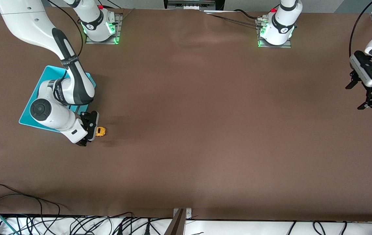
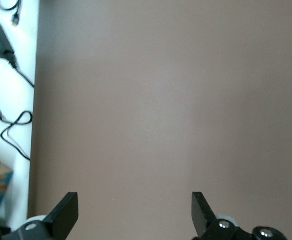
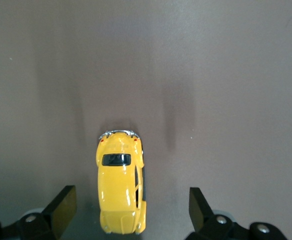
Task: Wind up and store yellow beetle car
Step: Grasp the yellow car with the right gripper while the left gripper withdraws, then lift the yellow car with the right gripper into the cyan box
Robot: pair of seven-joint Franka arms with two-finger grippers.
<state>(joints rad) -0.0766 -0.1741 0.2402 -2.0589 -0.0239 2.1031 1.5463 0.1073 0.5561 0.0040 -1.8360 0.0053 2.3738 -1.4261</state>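
Note:
The yellow beetle car (image 1: 100,131) stands on the brown table beside the turquoise bin (image 1: 46,80). In the right wrist view the car (image 3: 120,183) lies between the fingers, apart from both and closer to one of them. My right gripper (image 1: 88,130) is open low over the table, right beside the car. My left gripper (image 1: 368,94) is open and empty, and moves through the air over the left arm's end of the table; its view shows only bare table between the fingertips (image 2: 66,212).
The right arm's forearm covers much of the turquoise bin. Cables (image 1: 74,225) lie along the table's edge nearest the front camera. A metal bracket (image 1: 181,217) stands at the middle of that edge.

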